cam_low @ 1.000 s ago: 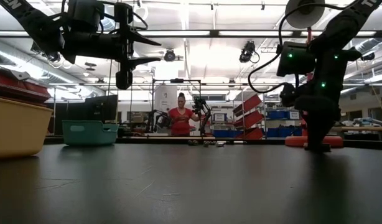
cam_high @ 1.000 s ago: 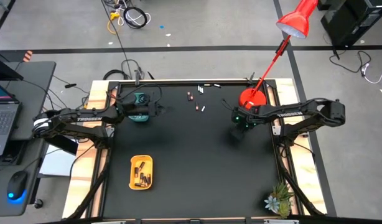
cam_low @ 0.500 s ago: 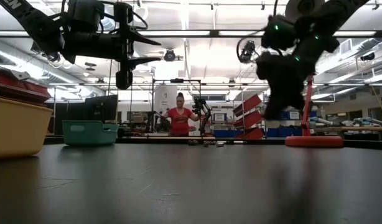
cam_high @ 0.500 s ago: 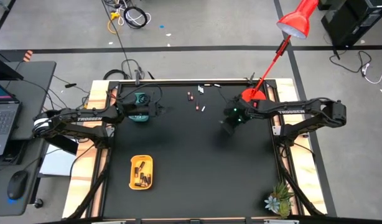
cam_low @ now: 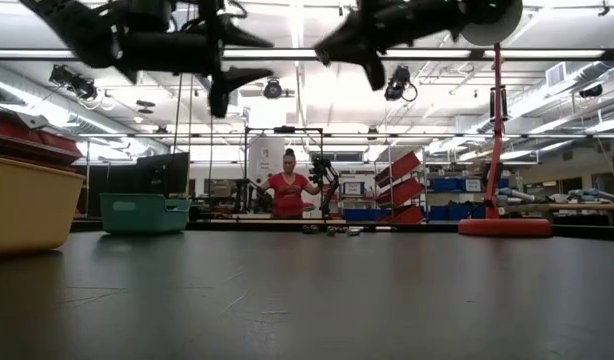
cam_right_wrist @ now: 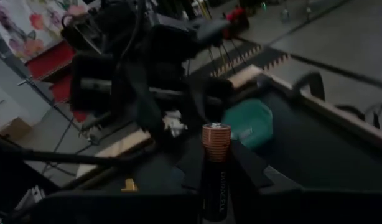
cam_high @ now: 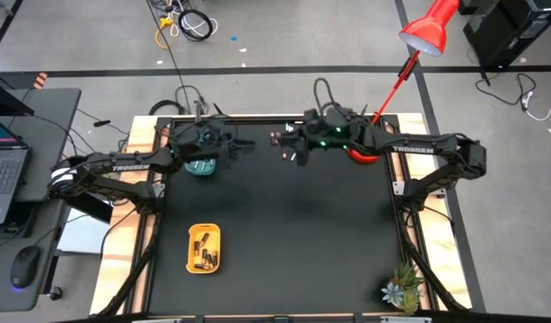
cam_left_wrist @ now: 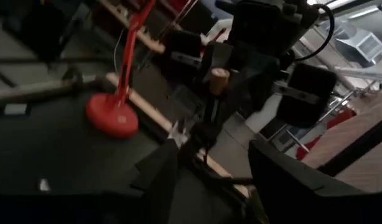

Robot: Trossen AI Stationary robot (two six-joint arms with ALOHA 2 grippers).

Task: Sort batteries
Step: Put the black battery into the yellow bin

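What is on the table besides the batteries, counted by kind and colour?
Teal tray: 1
Yellow tray: 1
Red lamp: 1
Potted plant: 1
Total: 4

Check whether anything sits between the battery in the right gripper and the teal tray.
Yes. The left gripper hangs open beside the teal tray, between it and the right gripper, which holds a battery. No other object shows on the mat between them.
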